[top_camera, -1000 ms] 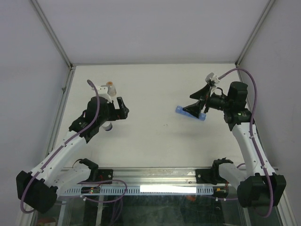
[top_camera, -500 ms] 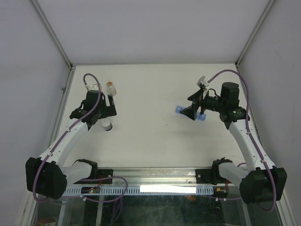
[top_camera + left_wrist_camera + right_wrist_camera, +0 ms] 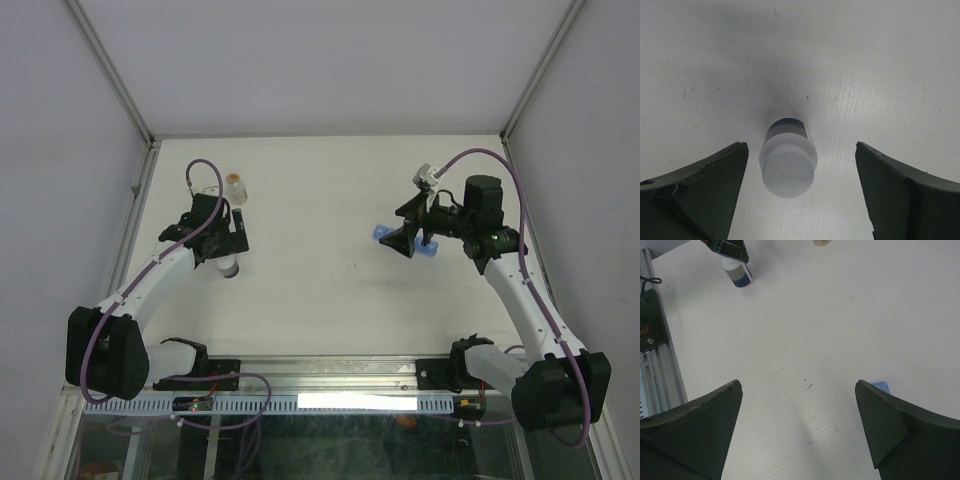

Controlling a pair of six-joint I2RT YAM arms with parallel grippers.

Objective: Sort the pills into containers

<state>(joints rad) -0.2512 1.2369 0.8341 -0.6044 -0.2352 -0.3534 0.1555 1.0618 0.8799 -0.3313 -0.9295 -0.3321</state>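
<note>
The blue pill-organiser strip (image 3: 430,249) lies at the right of the table, mostly hidden under my right gripper (image 3: 396,232). Only its corner shows in the right wrist view (image 3: 882,386), beside the right finger. My right gripper (image 3: 798,383) is open and empty above bare table. A small bottle with a white cap and a dark blue band (image 3: 788,159) sits between the open jaws of my left gripper (image 3: 801,145), untouched. In the top view this bottle (image 3: 230,266) is just in front of my left gripper (image 3: 229,244). No loose pills are visible.
A small clear bottle with tan-orange contents (image 3: 236,186) stands behind the left gripper, near the back left. The white-capped bottle also shows far off in the right wrist view (image 3: 740,274). An enclosure wall frame runs along the table's left edge (image 3: 130,230).
My left arm has pulled back to the left and now hangs over the white-capped bottle. My right gripper has shifted slightly left over the blue strip.
</note>
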